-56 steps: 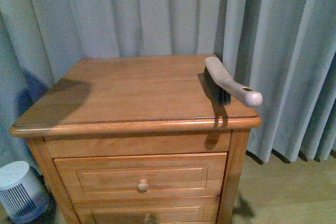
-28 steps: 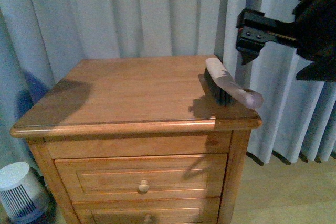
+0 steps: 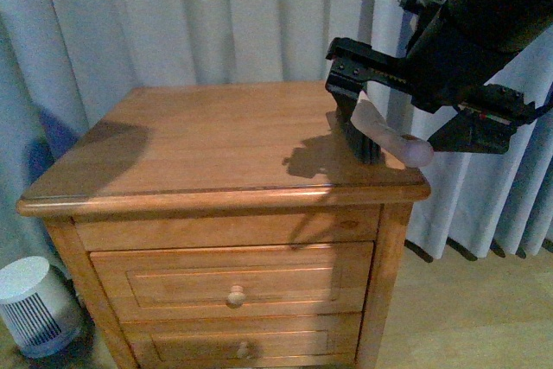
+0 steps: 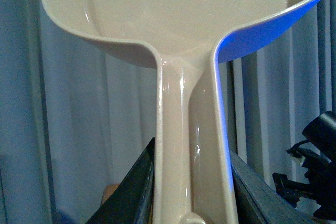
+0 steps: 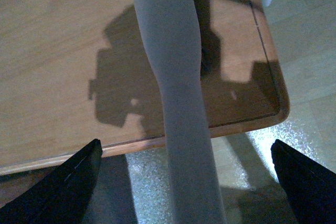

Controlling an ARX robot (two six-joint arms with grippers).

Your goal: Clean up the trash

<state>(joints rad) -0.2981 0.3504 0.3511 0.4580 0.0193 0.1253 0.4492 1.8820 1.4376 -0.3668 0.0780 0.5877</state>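
No white crumpled trash shows in any view. My left gripper (image 4: 191, 192) is shut on the handle of the pale dustpan (image 4: 178, 19), held up in front of the curtain; it is out of the front view. A brush (image 3: 376, 131) with a pale handle and dark bristles lies at the nightstand's right edge, its handle end over the edge. My right gripper (image 3: 410, 105) hangs open above the brush. In the right wrist view the brush handle (image 5: 176, 93) runs between the spread fingers (image 5: 68, 182), untouched.
The wooden nightstand (image 3: 199, 144) has drawers below its top. Blue-grey curtains (image 3: 216, 15) hang behind and to the right. A small white fan-like unit (image 3: 34, 304) stands on the floor at the lower left. My right arm shows in the left wrist view (image 4: 315, 171).
My right arm came in from the upper right and moved left and down over the brush. The brush stayed in place.
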